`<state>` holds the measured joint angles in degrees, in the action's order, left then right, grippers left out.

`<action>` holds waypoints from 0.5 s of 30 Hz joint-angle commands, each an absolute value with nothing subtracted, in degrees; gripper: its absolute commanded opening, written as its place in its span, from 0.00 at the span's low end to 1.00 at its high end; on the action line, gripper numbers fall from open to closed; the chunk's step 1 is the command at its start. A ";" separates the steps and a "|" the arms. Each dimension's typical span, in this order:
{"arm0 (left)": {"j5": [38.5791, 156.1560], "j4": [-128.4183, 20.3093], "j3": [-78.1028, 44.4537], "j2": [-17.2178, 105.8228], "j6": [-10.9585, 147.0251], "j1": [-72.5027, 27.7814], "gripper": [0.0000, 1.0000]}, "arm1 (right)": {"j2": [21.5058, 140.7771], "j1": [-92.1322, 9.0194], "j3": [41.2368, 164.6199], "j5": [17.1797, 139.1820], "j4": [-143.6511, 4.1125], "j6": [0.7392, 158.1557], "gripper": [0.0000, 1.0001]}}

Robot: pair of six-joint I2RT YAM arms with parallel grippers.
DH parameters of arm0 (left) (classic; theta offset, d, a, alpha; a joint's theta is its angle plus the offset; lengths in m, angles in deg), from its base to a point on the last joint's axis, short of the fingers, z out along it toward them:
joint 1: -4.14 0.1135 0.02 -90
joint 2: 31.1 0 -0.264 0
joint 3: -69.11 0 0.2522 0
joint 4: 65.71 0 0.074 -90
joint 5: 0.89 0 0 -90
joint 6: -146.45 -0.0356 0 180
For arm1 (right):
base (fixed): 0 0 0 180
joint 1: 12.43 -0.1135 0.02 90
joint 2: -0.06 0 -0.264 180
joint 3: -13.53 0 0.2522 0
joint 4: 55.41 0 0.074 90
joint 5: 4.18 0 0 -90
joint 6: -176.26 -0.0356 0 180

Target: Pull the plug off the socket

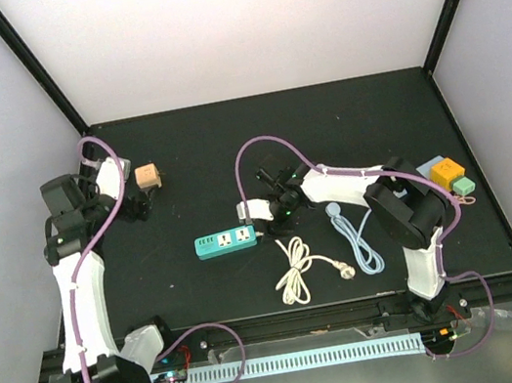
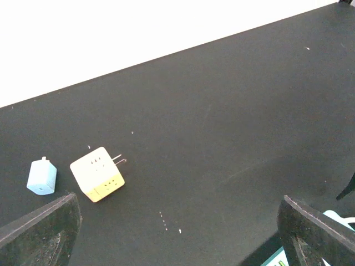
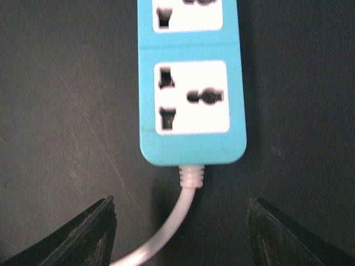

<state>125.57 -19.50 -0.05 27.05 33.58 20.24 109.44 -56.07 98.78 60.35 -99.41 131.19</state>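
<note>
Fingertips (image 3: pixel 83 233) of my right gripper (image 3: pixel 180 235) fill the near edge of the wrist view. They are spread wide with nothing between them. They hover over the right end of the teal power strip (image 3: pixel 191 83), one on each side of its white cord (image 3: pixel 182 213), and I see no contact. Both sockets in that view are empty, and from above the whole strip, mid-table and a bit left of centre, looks bare too.

The left gripper (image 2: pixel 177 238) is also wide open and holding nothing, up at the far left. A cube adapter (image 2: pixel 97 173) lies on the table (image 2: pixel 233 111) there with its prongs exposed. A small blue plug (image 2: pixel 42 176) sits just to its left, apart from it.

My read is that the plug is already out of the socket. The cube adapter is probably that plug, though I can't confirm it. Nothing looks left to pull; at most the arms need to back off. Loose cables (image 1: pixel 295 269) lie near the strip, just on its near-right side, and aren't plugged in.
</note>
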 commanded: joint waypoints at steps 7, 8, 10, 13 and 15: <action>127.00 -26.44 5.78 19.87 37.17 20.13 0.99 | 110.70 -56.17 101.17 68.14 -104.00 134.14 0.59; 126.98 -26.92 6.02 19.59 37.39 20.16 0.99 | 110.91 -56.46 101.16 68.11 -103.87 133.97 0.59; 127.05 -27.46 6.57 19.23 37.68 20.22 0.99 | 111.29 -57.16 100.77 67.87 -103.42 133.41 0.59; 127.34 -27.86 7.23 19.07 37.89 20.23 0.99 | 112.01 -58.52 100.25 68.42 -102.53 132.83 0.57; 127.42 -28.11 7.45 19.08 37.99 20.23 0.99 | 112.74 -59.16 100.59 69.03 -102.35 132.56 0.54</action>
<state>125.66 -25.56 7.20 19.94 36.86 20.24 110.86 -57.49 99.65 67.45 -102.63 132.89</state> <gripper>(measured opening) 0.988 0.569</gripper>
